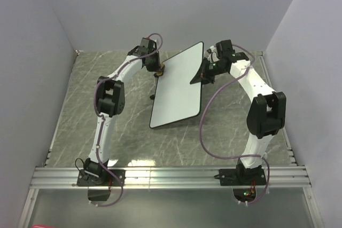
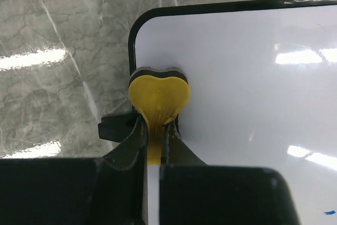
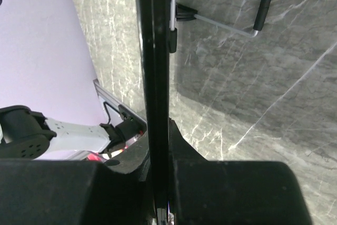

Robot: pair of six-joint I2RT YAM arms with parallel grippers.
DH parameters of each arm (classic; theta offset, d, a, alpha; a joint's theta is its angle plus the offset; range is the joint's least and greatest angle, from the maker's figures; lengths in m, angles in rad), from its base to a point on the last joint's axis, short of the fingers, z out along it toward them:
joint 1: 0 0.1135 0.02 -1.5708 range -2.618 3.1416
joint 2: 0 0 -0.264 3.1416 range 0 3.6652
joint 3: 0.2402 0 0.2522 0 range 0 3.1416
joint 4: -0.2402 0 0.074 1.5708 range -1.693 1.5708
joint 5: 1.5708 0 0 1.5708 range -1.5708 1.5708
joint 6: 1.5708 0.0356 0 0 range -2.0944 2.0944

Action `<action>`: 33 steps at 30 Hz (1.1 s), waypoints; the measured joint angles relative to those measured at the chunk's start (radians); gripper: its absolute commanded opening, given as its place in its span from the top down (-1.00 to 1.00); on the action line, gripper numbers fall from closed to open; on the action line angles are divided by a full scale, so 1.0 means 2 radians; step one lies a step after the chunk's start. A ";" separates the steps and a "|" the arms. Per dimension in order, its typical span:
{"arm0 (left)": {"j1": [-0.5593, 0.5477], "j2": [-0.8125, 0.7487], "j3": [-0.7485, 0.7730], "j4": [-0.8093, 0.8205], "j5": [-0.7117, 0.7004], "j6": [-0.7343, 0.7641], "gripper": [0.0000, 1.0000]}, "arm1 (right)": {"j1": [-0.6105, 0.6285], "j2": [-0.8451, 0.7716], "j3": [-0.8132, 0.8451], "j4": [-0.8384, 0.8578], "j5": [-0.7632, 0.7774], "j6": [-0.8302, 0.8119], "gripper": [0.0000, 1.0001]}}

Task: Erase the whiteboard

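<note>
The whiteboard [image 1: 179,86] stands tilted in the middle of the table, white with a thin black rim. My left gripper [image 1: 158,70] is shut on the small yellow heart-shaped eraser [image 2: 158,96], whose black felt presses the board [image 2: 247,77] near its rounded corner at the left edge. My right gripper [image 1: 204,73] is shut on the board's right rim, which shows edge-on as a black bar [image 3: 158,56] between my fingers. The board's face looks white, with only a tiny blue speck [image 2: 329,213] at the left wrist view's lower right.
The board's wire stand with black foot caps [image 3: 261,6] rests on the grey marble table [image 1: 80,105]. Lilac walls [image 1: 37,52] close in left, back and right. An aluminium rail [image 1: 171,177] runs along the near edge.
</note>
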 measured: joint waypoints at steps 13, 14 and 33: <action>-0.034 -0.070 -0.054 -0.010 0.038 0.037 0.99 | 0.007 0.006 0.004 -0.031 -0.018 -0.001 1.00; -0.043 -0.081 -0.055 -0.014 0.049 0.039 0.99 | 0.007 0.008 0.004 -0.034 -0.019 -0.002 1.00; -0.028 -0.244 -0.162 -0.019 0.067 -0.030 1.00 | 0.050 0.061 0.050 -0.011 -0.040 -0.021 1.00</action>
